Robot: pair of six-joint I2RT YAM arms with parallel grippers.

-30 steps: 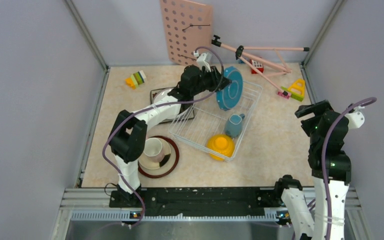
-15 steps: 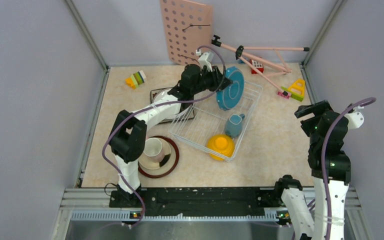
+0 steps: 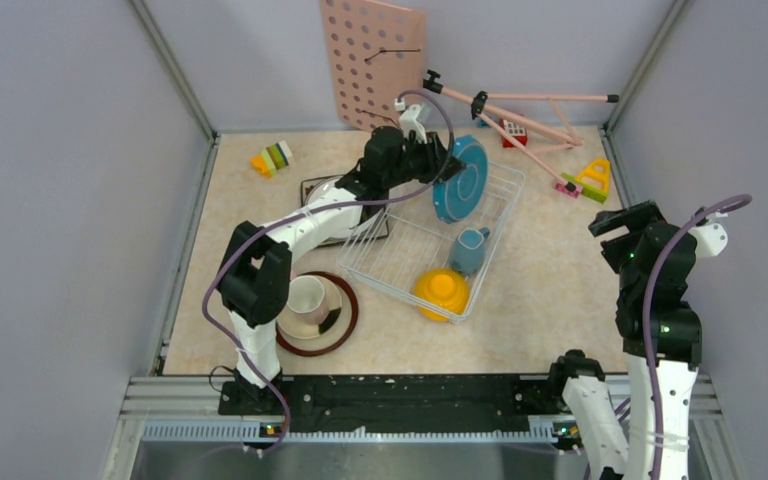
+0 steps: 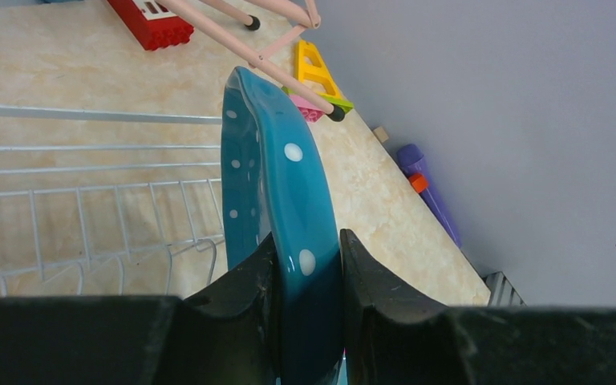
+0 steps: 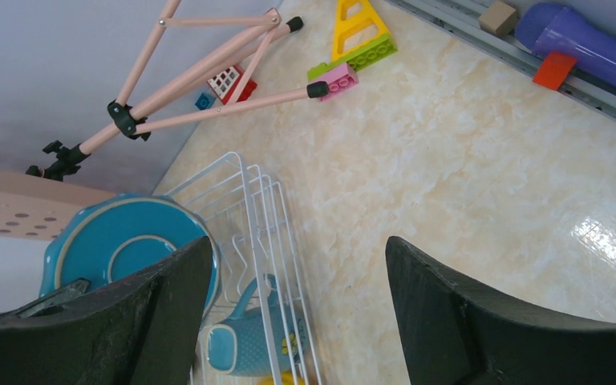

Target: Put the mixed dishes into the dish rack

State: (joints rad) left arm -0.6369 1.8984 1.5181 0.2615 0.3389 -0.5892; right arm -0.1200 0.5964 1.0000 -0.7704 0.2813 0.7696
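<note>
Standing nearest on the left, a pale cup [image 3: 307, 297] sits on a small stack of plates, the lowest of them the brown-rimmed plate [image 3: 349, 312]. Over on the right side, the right claw [image 5: 297, 249] hangs in the air with its jaws wide apart and nothing between them, well apart from the dishes. Mid-table lies the white wire dish rack [image 3: 390, 262], set at an angle, with a yellow bowl [image 3: 441, 290] upside down in its near corner and a blue-grey mug [image 3: 468, 250] just behind the bowl. Past those, at the rack's far end, the left claw [image 4: 306, 241] is clamped on the rim of the blue polka-dot plate [image 3: 460, 178], which stands on edge over the far corner of the rack; whether its lower edge touches the wires is hidden. Beneath the left arm, just beside the rack, a dark-edged square plate [image 3: 312, 188] lies partly covered. Farthest back are toy blocks [image 3: 273, 157], a pink tripod [image 3: 520, 112] and a pink pegboard [image 3: 370, 60] leaning against the wall.
</note>
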